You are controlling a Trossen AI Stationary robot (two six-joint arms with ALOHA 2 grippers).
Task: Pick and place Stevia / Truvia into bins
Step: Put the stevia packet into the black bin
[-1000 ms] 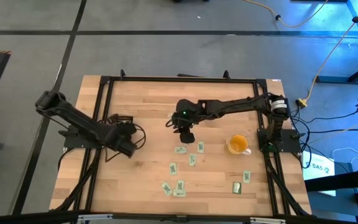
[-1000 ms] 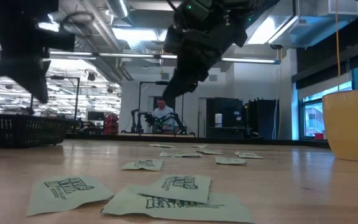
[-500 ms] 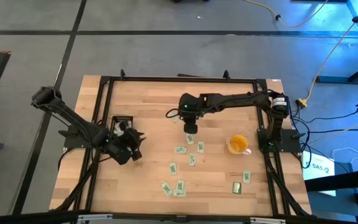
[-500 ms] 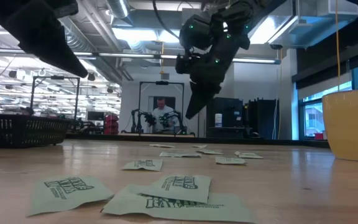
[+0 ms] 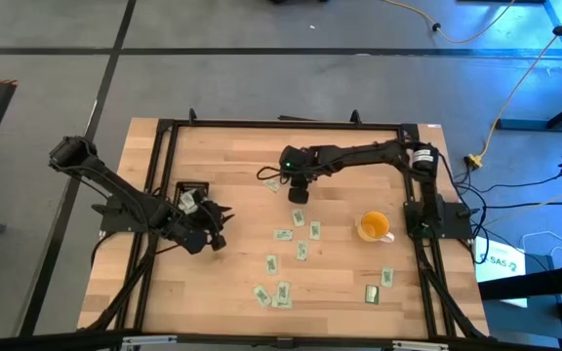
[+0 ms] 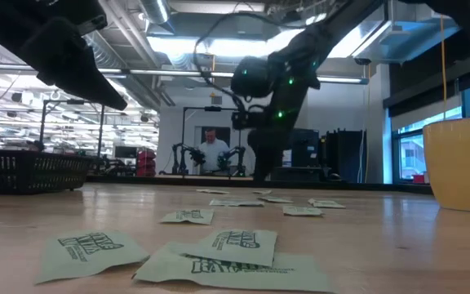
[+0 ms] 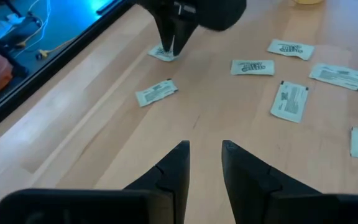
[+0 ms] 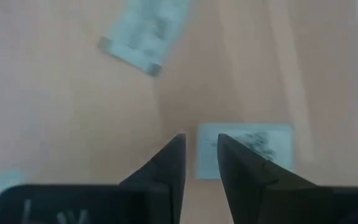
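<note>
pale matt wooden table (image 5: 232, 166), planked; thin matt paper sachets (image 6: 190, 216); black meshed plastic bin (image 6: 23, 170); glossy yellow cup (image 5: 374, 226).

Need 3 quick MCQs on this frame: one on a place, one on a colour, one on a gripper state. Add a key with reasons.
1. Where on the table does the black tray sit?
A. Beside the cup
B. On the left side, by the left arm
C. At the front edge among the sachets

2. What colour is the cup?
A. Yellow
B. Blue
C. Red

3. What state is the left gripper in?
A. Shut on a sachet
B. Shut on the cup
C. Open and empty

Key:
1 B: the high view shows the black tray on the left side, close to the left arm.
2 A: the cup is yellow in the high and low views.
3 C: in the left wrist view, the left gripper has its fingers apart, with only bare wood between them.
</note>
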